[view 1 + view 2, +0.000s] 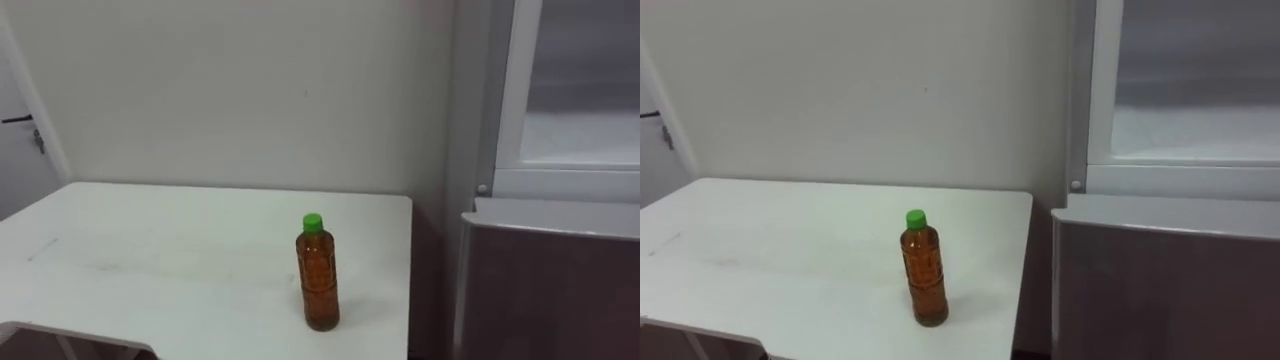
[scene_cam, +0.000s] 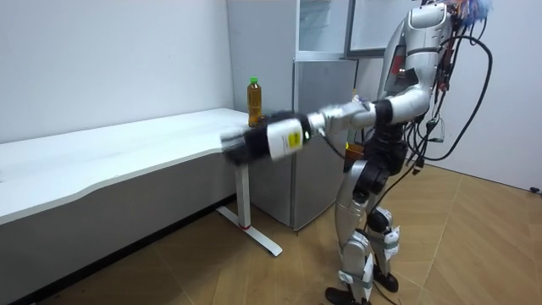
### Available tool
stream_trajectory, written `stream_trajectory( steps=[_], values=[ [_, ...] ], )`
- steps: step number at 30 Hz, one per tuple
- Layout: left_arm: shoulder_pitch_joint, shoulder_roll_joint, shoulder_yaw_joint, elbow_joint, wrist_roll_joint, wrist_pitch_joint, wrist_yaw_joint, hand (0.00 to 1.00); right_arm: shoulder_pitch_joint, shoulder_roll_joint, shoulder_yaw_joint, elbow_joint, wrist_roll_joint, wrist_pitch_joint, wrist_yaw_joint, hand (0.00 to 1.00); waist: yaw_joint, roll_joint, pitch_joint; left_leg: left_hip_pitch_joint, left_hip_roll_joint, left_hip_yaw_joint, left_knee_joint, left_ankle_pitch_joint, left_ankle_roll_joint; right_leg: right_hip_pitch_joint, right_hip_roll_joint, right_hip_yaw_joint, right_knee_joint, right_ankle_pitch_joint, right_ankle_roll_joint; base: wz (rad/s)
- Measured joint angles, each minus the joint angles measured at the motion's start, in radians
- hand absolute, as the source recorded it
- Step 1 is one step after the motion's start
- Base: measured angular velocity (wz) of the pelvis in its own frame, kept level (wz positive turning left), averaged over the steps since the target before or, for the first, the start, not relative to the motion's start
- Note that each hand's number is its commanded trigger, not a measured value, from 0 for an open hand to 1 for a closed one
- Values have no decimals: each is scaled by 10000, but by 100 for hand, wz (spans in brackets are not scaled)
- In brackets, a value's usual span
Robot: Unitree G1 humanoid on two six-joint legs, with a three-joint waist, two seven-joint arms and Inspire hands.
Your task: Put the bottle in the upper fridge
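White table (image 1: 150, 250), pale wall (image 1: 250, 90), wooden floor (image 2: 254, 280)

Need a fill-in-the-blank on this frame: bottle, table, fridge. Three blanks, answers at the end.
1. The bottle has a cap coloured ___.
2. The bottle stands ___ on the white table, near its end.
3. In the eye views, the fridge stands at the table's ___ side.

Missing words: green; upright; right.

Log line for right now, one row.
bottle: upright on table, held by no hand | left hand: stretched toward table's end | robot: standing by fridge
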Motion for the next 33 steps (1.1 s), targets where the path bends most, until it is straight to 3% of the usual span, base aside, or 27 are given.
stream_trajectory(
  steps=[9,14,19,23,33],
  values=[
    [449,-88,-1873,4625,-241,8,-549,0,119,150,-19,47,92,-9,139,0,-216,-314,-70,58,20,48,20,2,-7,68,14,40,-21,0,-1,-1],
    [617,-87,-2351,6871,1095,98,-1172,0,134,154,8,144,98,-9,203,0,-330,-337,-41,227,66,255,3,-92,-53,158,27,304,-85,-29,7,-13],
    [702,-51,-2598,7637,2616,277,-1561,0,34,152,38,260,91,-11,323,0,-354,-408,-26,206,113,436,4,-59,-14,-7,44,490,-79,-52,4,-9],
    [611,-24,-3056,7742,3711,428,-1827,0,-68,158,184,294,76,-39,383,0,-632,-484,-20,188,113,504,-62,-60,-17,-2,46,523,-158,-53,10,-3],
    [65,157,-3660,7741,5763,496,-1594,0,-493,162,685,535,98,-52,535,0,-1135,-606,-14,207,125,704,-252,-79,-57,-47,73,613,-220,-42,6,-3]
  ],
)
